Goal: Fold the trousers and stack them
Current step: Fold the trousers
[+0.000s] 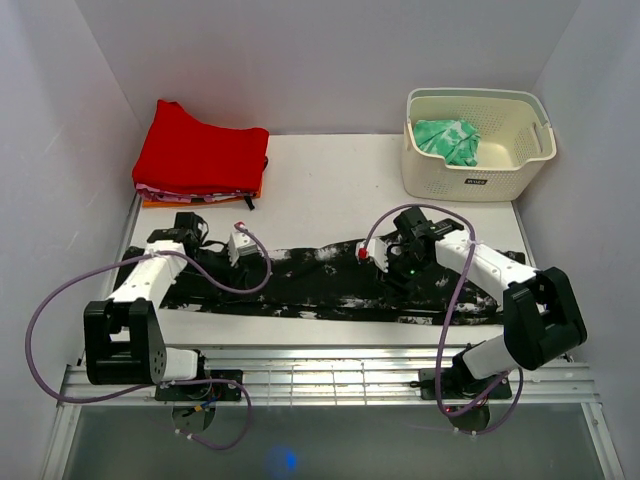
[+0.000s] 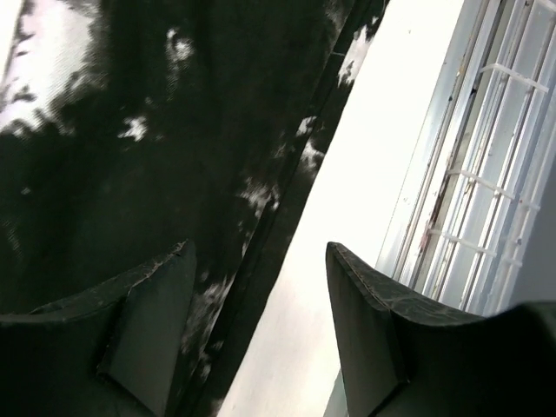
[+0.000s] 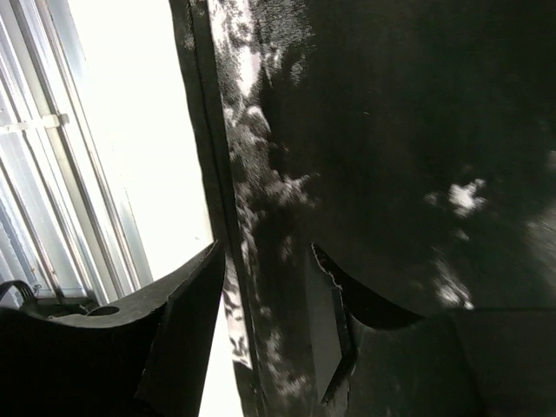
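The trousers (image 1: pixel 310 285) lie spread lengthwise across the near part of the white table, black with white splatter marks. My left gripper (image 1: pixel 222 262) hangs low over their left part. In the left wrist view it (image 2: pixel 261 252) is open: one finger is over the trousers (image 2: pixel 130 156), the other over bare table, and the cloth's near edge runs between them. My right gripper (image 1: pixel 388 272) is low over the right part. In the right wrist view it (image 3: pixel 265 252) stands open with a narrower gap, straddling the near hem of the trousers (image 3: pixel 391 130).
A folded red garment (image 1: pixel 200 155) lies on a small pile at the back left. A cream basket (image 1: pixel 470 178) at the back right holds a green patterned cloth (image 1: pixel 450 140). A metal rack (image 1: pixel 330 375) runs along the table's near edge.
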Action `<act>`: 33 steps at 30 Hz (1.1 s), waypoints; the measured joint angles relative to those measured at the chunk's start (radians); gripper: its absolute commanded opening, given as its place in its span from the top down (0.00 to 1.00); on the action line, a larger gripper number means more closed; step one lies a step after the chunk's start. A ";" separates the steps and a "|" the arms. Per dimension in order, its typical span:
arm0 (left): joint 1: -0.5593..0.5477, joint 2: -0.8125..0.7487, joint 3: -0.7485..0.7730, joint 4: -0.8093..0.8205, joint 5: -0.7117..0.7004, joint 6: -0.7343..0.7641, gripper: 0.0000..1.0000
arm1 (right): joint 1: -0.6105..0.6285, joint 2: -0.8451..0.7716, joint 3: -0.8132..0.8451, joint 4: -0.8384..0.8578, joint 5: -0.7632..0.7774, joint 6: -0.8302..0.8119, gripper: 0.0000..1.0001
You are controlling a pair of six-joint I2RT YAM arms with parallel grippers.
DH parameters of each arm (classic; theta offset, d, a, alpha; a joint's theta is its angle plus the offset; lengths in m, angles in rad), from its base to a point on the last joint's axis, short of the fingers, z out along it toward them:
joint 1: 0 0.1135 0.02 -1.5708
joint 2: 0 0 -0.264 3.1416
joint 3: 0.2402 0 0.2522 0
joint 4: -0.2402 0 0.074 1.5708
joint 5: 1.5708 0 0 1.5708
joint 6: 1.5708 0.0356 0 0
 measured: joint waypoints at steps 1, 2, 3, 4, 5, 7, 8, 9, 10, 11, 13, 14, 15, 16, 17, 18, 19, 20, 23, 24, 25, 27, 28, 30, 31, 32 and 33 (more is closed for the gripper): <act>-0.028 -0.002 -0.013 0.021 -0.006 -0.026 0.28 | 0.010 0.006 -0.007 0.009 0.003 0.011 0.52; -0.049 -0.002 -0.023 0.040 -0.012 -0.050 0.28 | 0.017 0.010 -0.014 0.020 0.005 0.018 0.52; -0.069 -0.002 -0.029 0.060 -0.017 -0.071 0.27 | 0.023 0.012 -0.023 0.031 0.007 0.024 0.52; -0.087 -0.002 -0.035 0.080 -0.021 -0.090 0.27 | 0.029 0.015 -0.030 0.041 0.010 0.032 0.53; -0.103 0.000 -0.038 0.098 -0.026 -0.107 0.27 | 0.034 0.019 -0.035 0.047 0.012 0.037 0.56; -0.132 0.009 -0.038 0.133 -0.033 -0.136 0.29 | 0.042 0.032 -0.044 0.064 0.018 0.044 0.64; -0.142 0.014 -0.039 0.148 -0.037 -0.147 0.29 | 0.045 0.038 -0.048 0.069 0.022 0.047 0.67; -0.154 0.021 -0.039 0.163 -0.042 -0.159 0.29 | 0.048 0.044 -0.050 0.073 0.026 0.051 0.69; -0.166 0.028 -0.039 0.176 -0.046 -0.171 0.29 | 0.050 0.048 -0.051 0.073 0.029 0.055 0.71; -0.178 0.037 -0.039 0.189 -0.049 -0.181 0.29 | 0.052 0.050 -0.051 0.075 0.032 0.058 0.73; -0.201 0.054 -0.039 0.209 -0.054 -0.196 0.30 | 0.056 0.050 -0.051 0.082 0.034 0.061 0.78; -0.212 0.063 -0.039 0.217 -0.056 -0.202 0.30 | 0.058 0.050 -0.051 0.085 0.035 0.063 0.81; -0.223 0.073 -0.039 0.223 -0.058 -0.208 0.31 | 0.061 0.050 -0.051 0.087 0.035 0.064 0.83; -0.233 0.082 -0.039 0.229 -0.059 -0.211 0.31 | 0.064 0.050 -0.051 0.088 0.035 0.065 0.88; -0.241 0.091 -0.039 0.232 -0.059 -0.215 0.32 | 0.068 0.050 -0.051 0.088 0.036 0.066 0.90; -0.250 0.097 -0.039 0.235 -0.059 -0.219 0.33 | 0.072 0.050 -0.051 0.088 0.036 0.069 0.91; -0.259 0.102 -0.041 0.238 -0.060 -0.222 0.33 | 0.077 0.050 -0.051 0.088 0.037 0.069 0.92; -0.267 0.105 -0.042 0.238 -0.060 -0.225 0.34 | 0.082 0.049 -0.051 0.087 0.039 0.070 0.92; -0.294 0.108 -0.055 0.256 -0.064 -0.238 0.34 | 0.100 0.041 -0.053 0.087 0.042 0.073 0.92; -0.300 0.108 -0.060 0.262 -0.068 -0.243 0.35 | 0.108 0.035 -0.055 0.087 0.044 0.075 0.92; -0.307 0.108 -0.068 0.272 -0.073 -0.248 0.36 | 0.116 0.028 -0.058 0.089 0.044 0.076 0.92; -0.318 0.110 -0.080 0.284 -0.082 -0.256 0.40 | 0.137 0.013 -0.069 0.090 0.048 0.081 0.92; -0.322 0.111 -0.085 0.287 -0.086 -0.259 0.44 | 0.149 0.007 -0.073 0.090 0.051 0.085 0.92; -0.331 0.112 -0.092 0.292 -0.097 -0.266 0.51 | 0.171 -0.003 -0.086 0.096 0.059 0.092 0.92; -0.335 0.112 -0.095 0.297 -0.101 -0.269 0.59 | 0.183 -0.010 -0.097 0.104 0.066 0.095 0.92; -0.338 0.112 -0.098 0.302 -0.106 -0.275 0.63 | 0.195 -0.014 -0.109 0.112 0.074 0.098 0.92; -0.341 0.112 -0.103 0.310 -0.113 -0.279 0.66 | 0.209 -0.020 -0.123 0.122 0.086 0.101 0.92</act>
